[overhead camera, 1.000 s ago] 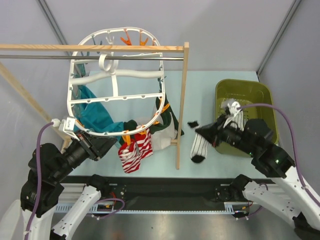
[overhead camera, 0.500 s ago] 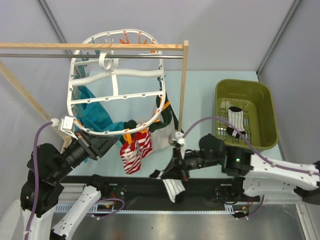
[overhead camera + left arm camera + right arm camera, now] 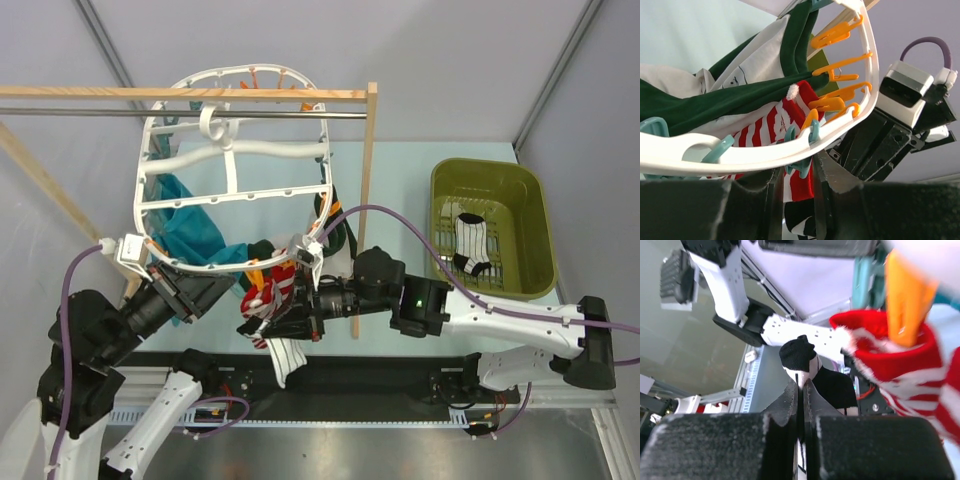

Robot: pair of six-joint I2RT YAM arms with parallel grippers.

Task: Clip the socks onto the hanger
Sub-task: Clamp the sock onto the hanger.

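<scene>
Pale teal bench [image 3: 400, 190]: left jaws squeeze a teal clip on the hanger [image 3: 240, 148] rim; right jaws clamp a black-toed striped sock [image 3: 283, 358], offered to its clips [image 3: 836, 33].

the hanger [image 3: 232, 192] is shown white, with orange clips [image 3: 837, 32] and teal clips [image 3: 800, 135]. the hung sock [image 3: 755, 135] is striped red and white. the held sock [image 3: 283, 360] and the basket sock [image 3: 467, 240] are white, thinly banded black, black-toed. the basket [image 3: 540, 240] is olive green, the cloth [image 3: 195, 230] teal, the garment [image 3: 715, 100] dark green and white.
</scene>
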